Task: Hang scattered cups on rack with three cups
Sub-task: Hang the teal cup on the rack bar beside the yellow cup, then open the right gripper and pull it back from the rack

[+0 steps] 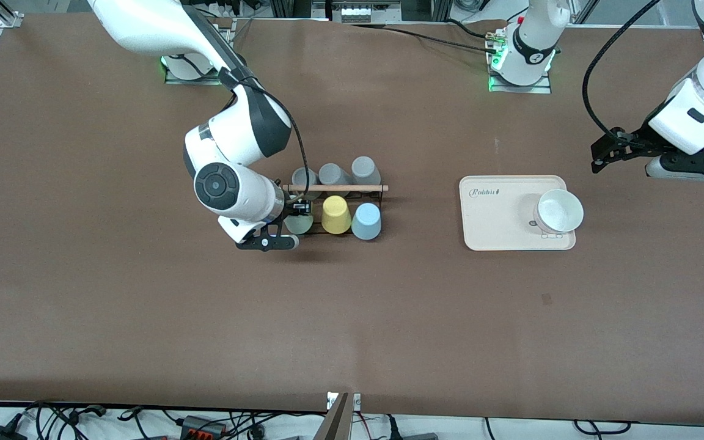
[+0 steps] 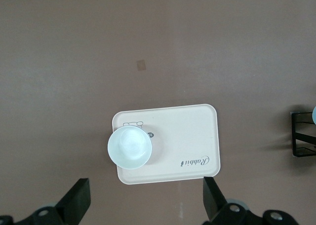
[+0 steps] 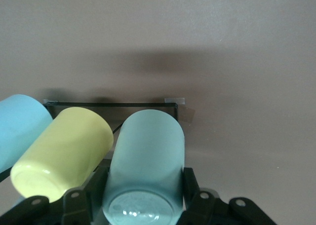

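Observation:
The black wire rack [image 1: 376,197] with a wooden rod [image 1: 335,188] stands mid-table. A light blue cup [image 1: 366,221] and a yellow cup [image 1: 335,214] hang on its side nearer the front camera. My right gripper [image 1: 296,215] is shut on the pale mint green cup [image 1: 299,224], holding it at the rack beside the yellow cup. In the right wrist view the mint cup [image 3: 145,151] sits between the fingers [image 3: 191,185], next to the yellow cup [image 3: 61,153] and the blue cup [image 3: 17,129]. My left gripper [image 1: 602,153] waits open and empty above the table near the left arm's end.
Three grey cups [image 1: 333,175] hang on the rack's side farther from the front camera. A cream tray [image 1: 492,214] holding a white bowl [image 1: 558,211] lies toward the left arm's end, also in the left wrist view [image 2: 187,136].

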Tool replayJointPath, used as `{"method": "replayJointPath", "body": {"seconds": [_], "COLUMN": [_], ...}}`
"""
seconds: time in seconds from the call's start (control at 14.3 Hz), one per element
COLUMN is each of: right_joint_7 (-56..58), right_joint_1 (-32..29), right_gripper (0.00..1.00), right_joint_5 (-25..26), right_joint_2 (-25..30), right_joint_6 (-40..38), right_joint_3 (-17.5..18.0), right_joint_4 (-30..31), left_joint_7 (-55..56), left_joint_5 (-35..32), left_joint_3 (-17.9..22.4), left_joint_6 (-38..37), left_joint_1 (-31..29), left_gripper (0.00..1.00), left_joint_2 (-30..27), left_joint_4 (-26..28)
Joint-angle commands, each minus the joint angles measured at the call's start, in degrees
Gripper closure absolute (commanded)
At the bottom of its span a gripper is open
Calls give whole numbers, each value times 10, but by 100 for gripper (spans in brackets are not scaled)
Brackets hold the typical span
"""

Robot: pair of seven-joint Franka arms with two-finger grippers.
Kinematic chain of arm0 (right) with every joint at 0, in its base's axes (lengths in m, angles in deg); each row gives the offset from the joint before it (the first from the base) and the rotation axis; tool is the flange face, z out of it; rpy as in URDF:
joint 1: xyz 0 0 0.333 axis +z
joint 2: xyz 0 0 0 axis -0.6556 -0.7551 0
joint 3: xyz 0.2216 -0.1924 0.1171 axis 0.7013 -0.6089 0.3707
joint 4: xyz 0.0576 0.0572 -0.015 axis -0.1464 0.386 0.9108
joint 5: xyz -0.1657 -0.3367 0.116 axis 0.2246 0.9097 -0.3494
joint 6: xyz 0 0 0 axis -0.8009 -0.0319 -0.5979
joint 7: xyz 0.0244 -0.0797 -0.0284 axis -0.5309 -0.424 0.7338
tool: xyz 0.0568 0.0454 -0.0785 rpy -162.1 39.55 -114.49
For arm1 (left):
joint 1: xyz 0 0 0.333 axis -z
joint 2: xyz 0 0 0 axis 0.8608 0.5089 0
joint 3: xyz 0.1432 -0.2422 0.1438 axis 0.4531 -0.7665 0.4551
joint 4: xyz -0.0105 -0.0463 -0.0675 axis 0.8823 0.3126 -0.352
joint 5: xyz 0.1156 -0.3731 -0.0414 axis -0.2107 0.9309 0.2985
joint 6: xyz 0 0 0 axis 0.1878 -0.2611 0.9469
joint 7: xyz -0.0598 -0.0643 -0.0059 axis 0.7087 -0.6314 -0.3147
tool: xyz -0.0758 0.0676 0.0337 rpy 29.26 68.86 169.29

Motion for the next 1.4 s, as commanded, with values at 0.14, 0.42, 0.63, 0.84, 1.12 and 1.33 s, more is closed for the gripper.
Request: {"method": "replayJointPath", "body": {"seconds": [0.14, 0.42, 0.63, 0.84, 1.12, 1.33], "right_joint_7": [-10, -6, -2, 2, 18, 22], "right_joint_1": [3, 0, -45, -103, -180, -201], "right_gripper": [1, 0, 0, 0, 0, 0], "right_joint_5": [5, 6, 6, 8, 51, 73], "right_joint_2": [-13, -7, 19, 54, 87, 136], "right_joint_6": [-9, -15, -40, -61, -155, -187], "right_joint_3": [-2, -8, -8, -8, -9, -10], "right_joint_4": [-18, -51, -61, -63, -61, -40], "left_joint_7": [-2, -1, -1, -2, -2, -1], "left_joint_5": [-6, -7, -6, -6, -7, -6], "left_joint_3": [1, 1, 2, 2, 2, 2], "left_joint_6": [-14, -14, -14, -14, -14, -14], "left_joint_1": [-1, 0, -1, -1, -1, -1], "left_gripper": [0, 0, 0, 0, 0, 0], "left_joint_2": [8, 8, 8, 8, 8, 8], "left_joint_4": [-18, -19, -18, -18, -18, -18]}}
